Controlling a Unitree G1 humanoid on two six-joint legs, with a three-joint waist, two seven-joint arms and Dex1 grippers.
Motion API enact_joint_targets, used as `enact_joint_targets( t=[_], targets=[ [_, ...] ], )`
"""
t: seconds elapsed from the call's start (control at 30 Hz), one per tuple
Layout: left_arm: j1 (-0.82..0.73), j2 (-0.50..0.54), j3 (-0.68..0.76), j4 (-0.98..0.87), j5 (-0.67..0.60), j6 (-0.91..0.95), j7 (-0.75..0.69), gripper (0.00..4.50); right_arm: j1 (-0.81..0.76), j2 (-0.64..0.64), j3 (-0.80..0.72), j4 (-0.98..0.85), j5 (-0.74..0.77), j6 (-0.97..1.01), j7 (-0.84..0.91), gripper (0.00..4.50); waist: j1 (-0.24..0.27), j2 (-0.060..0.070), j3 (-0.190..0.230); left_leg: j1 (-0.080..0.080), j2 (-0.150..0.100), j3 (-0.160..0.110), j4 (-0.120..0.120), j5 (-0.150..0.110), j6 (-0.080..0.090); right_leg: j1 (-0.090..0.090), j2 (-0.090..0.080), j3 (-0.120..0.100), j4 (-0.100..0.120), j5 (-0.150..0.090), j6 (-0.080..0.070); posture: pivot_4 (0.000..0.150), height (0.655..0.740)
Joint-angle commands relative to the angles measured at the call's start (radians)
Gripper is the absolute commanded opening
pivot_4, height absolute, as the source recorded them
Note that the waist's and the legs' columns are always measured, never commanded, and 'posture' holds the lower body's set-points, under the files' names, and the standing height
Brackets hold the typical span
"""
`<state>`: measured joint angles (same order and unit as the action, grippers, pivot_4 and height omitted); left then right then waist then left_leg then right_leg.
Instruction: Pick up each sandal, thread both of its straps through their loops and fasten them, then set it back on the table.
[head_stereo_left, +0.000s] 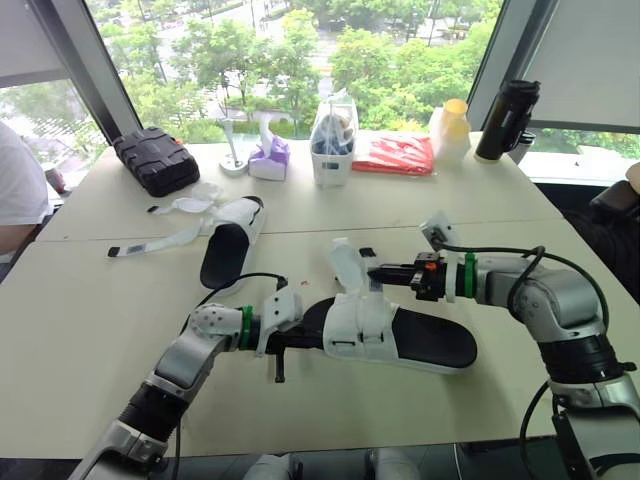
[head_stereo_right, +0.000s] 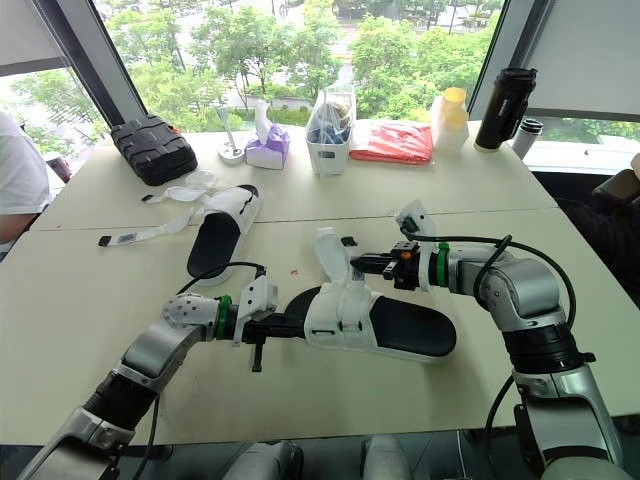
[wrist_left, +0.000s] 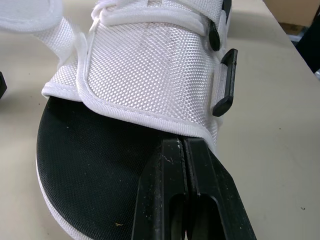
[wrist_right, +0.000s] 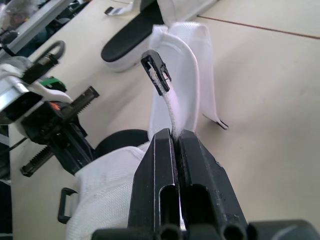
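The near sandal (head_stereo_left: 400, 335), black sole with a white mesh upper, lies on the table (head_stereo_left: 90, 340) in front of me. My left gripper (head_stereo_left: 312, 339) is shut. Its fingertips (wrist_left: 172, 150) rest on the black footbed at the sandal's left end, right against the upper's edge. One white strap (wrist_right: 172, 107) with a black plastic tip stands up from the upper, and my right gripper (head_stereo_left: 373, 272) is shut on it just below that tip. A black loop (wrist_left: 224, 82) sits on the upper's side. The second sandal (head_stereo_left: 232, 245) lies farther back on the left, its straps spread loose.
Along the far table edge stand a black case (head_stereo_left: 155, 160), a tissue box (head_stereo_left: 268, 155), a white bin (head_stereo_left: 333, 140), a red packet (head_stereo_left: 395, 155), a yellow-capped bottle (head_stereo_left: 450, 130) and a black flask (head_stereo_left: 505, 120). A person's white sleeve (head_stereo_left: 15, 190) is at the left.
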<state>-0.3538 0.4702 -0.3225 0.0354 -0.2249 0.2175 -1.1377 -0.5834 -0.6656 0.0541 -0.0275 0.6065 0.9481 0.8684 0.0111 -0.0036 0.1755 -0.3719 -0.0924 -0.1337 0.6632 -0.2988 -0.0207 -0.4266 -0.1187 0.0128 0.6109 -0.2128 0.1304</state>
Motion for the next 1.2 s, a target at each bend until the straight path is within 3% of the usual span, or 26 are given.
enact_joint_targets(
  t=[0.03, 0.23, 0.37, 0.47, 0.7, 0.93, 1.2],
  targets=[
    [0.072, 0.027, -0.111, 0.047, 0.072, 0.062, -0.028, 0.0, 0.024, -0.051, 0.026, 0.007, -0.096, -0.054, -0.022, 0.05, 0.0, 0.0, -0.001, 0.0, 0.0, 0.0, 0.0, 0.0, 0.0, 0.0, 0.0, 0.0, 0.0, 0.0, 0.0, 0.15, 0.74],
    [0.072, 0.028, -0.11, 0.047, 0.07, 0.059, -0.028, 0.0, 0.042, -0.081, 0.094, 0.001, -0.158, -0.089, -0.014, 0.05, 0.002, -0.002, -0.011, 0.001, 0.0, 0.0, 0.0, 0.0, 0.0, 0.002, 0.0, 0.0, 0.0, 0.0, 0.0, 0.15, 0.74],
    [0.071, 0.029, -0.111, 0.049, 0.071, 0.057, -0.029, 0.0, 0.034, -0.079, 0.129, 0.016, -0.193, -0.099, -0.014, 1.43, 0.002, -0.003, -0.014, 0.001, 0.0, -0.001, 0.0, 0.0, 0.0, 0.003, 0.0, 0.0, -0.001, 0.0, 0.0, 0.15, 0.74],
    [0.07, 0.028, -0.109, 0.052, 0.071, 0.055, -0.028, 0.0, 0.02, -0.067, 0.166, 0.055, -0.263, -0.129, -0.034, 3.04, 0.001, -0.002, -0.014, 0.001, 0.0, -0.001, 0.0, 0.0, 0.0, 0.002, 0.0, 0.0, -0.001, 0.0, 0.0, 0.15, 0.74],
    [0.074, 0.026, -0.105, 0.05, 0.069, 0.054, -0.02, 0.0, -0.036, -0.003, 0.2, 0.198, -0.404, -0.22, -0.099, 3.04, -0.001, -0.002, -0.017, 0.002, 0.0, 0.0, -0.001, 0.0, 0.0, 0.002, 0.0, 0.0, -0.001, 0.0, 0.0, 0.15, 0.74],
    [0.075, 0.027, -0.102, 0.049, 0.068, 0.054, -0.014, 0.0, -0.133, 0.038, 0.076, 0.269, -0.402, -0.272, -0.151, 3.04, 0.0, -0.001, -0.017, 0.002, 0.0, 0.0, -0.001, 0.0, 0.0, 0.002, 0.0, 0.0, 0.0, 0.0, 0.0, 0.15, 0.74],
    [0.066, 0.025, -0.102, 0.062, 0.069, 0.052, -0.019, 0.0, -0.241, 0.039, -0.026, 0.145, -0.159, 0.098, 0.008, 3.04, 0.001, -0.001, -0.017, 0.002, 0.0, -0.001, -0.002, 0.0, 0.0, 0.002, 0.0, 0.0, -0.001, 0.0, 0.0, 0.15, 0.74]
  ],
)
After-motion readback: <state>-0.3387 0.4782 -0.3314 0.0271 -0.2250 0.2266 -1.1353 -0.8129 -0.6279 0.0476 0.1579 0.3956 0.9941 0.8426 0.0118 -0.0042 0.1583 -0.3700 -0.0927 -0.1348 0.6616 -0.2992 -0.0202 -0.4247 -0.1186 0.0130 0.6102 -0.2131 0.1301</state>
